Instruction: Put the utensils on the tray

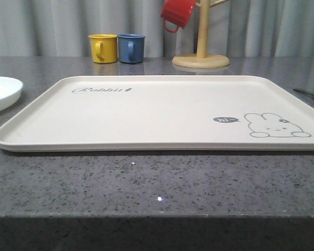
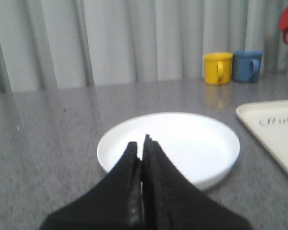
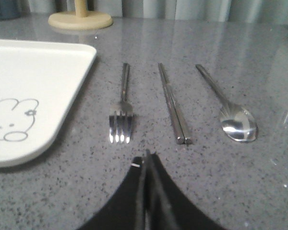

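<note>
Cream plastic, bare of cutlery, the tray (image 1: 146, 112) lies flat in the middle of the grey speckled countertop (image 1: 146, 183), its printed rabbit at the near right corner, so nothing of the task looks done yet. Just beside the tray's right edge, on the stone, the fork (image 3: 122, 110), the pair of chopsticks (image 3: 173, 105) and the spoon (image 3: 228, 108) lie side by side, parallel and apart from one another; that spacing should let each be pinched singly. Their handles point away from the right gripper (image 3: 147, 155), whose black fingers are pressed together, hovering near the fork tines and chopstick ends, touching none. It seems the natural arm for picking. The left gripper (image 2: 143, 143), likewise closed on nothing, hangs over the round white plate (image 2: 206, 143) left of the tray, well apart from the cutlery. Yellow mug (image 1: 103, 48) and blue mug (image 1: 131, 48) stand behind, out of the way.
</note>
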Robot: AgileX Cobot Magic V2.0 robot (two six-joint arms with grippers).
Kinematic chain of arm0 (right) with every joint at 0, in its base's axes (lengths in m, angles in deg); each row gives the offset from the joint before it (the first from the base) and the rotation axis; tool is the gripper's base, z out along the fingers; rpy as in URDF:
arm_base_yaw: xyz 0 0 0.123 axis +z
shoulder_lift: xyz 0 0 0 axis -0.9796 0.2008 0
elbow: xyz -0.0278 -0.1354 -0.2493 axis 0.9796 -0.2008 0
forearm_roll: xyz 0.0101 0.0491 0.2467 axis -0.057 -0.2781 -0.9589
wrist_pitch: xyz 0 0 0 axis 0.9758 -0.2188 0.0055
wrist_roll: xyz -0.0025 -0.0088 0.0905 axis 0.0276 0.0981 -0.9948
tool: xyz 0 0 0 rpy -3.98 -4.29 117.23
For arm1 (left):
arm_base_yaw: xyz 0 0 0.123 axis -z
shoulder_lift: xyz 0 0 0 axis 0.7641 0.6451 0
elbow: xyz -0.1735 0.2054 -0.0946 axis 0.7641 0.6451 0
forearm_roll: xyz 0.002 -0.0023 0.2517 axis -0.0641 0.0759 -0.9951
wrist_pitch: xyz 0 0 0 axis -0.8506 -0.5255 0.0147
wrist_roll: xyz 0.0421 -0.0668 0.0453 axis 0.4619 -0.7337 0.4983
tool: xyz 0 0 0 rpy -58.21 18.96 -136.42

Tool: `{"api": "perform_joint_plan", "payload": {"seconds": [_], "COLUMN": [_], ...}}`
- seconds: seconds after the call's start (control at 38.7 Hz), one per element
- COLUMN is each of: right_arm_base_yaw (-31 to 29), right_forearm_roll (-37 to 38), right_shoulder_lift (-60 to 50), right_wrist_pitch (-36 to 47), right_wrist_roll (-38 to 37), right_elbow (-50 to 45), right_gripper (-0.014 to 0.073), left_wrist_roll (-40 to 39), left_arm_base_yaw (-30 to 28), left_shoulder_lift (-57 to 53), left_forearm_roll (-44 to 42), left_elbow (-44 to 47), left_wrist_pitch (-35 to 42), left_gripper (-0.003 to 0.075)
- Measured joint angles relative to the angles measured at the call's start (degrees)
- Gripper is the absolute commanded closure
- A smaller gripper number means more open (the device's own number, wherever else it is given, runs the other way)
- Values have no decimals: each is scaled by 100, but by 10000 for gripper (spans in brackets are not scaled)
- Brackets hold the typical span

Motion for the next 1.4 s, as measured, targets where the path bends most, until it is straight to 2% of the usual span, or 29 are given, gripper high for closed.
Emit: {"api": "perform_joint_plan", "payload": {"seconds": [0.13, 0.18, 0.41, 0.62, 0.8, 0.88, 0.96, 1.09, 1.11, 1.22, 1.27, 1.4], "right_arm_base_yaw": [0, 0, 0, 0, 0, 0, 0, 0, 0, 0, 0, 0], "right_forearm_roll": [-116, -129, -158, -158, -158, -158, -158, -158, -158, -158, -158, -158], "right_shoulder_lift": [0, 0, 194, 1500, 2301, 2348, 2348, 2348, 2348, 2348, 2348, 2348], "right_wrist_pitch": [300, 283, -486, -1055, -1247, -1314, -1324, -1351, -1351, -1371, -1374, -1384], "right_wrist_roll": [0, 0, 0, 0, 0, 0, 0, 0, 0, 0, 0, 0], "right_elbow": [70, 233, 1790, 3071, 3467, 3472, 3472, 3481, 3481, 3481, 3481, 3481], "right_gripper": [662, 662, 662, 653, 644, 587, 466, 162, 116, -64, -59, -49], "left_wrist_roll": [0, 0, 0, 0, 0, 0, 0, 0, 0, 0, 0, 0], "left_arm_base_yaw": [0, 0, 0, 0, 0, 0, 0, 0, 0, 0, 0, 0], "left_shoulder_lift": [0, 0, 470, 1878, 2519, 2545, 2550, 2550, 2550, 2550, 2550, 2550], "left_forearm_roll": [0, 0, 0, 0, 0, 0, 0, 0, 0, 0, 0, 0], "left_elbow": [-48, -149, -1327, -2238, -2455, -2455, -2455, -2455, -2455, -2455, -2455, -2455], "left_wrist_pitch": [1067, 1148, 293, -216, -246, -254, -254, -254, -254, -254, -244, -222], "left_gripper": [738, 738, 738, 738, 738, 722, 625, 346, 267, 101, 76, 78]}}
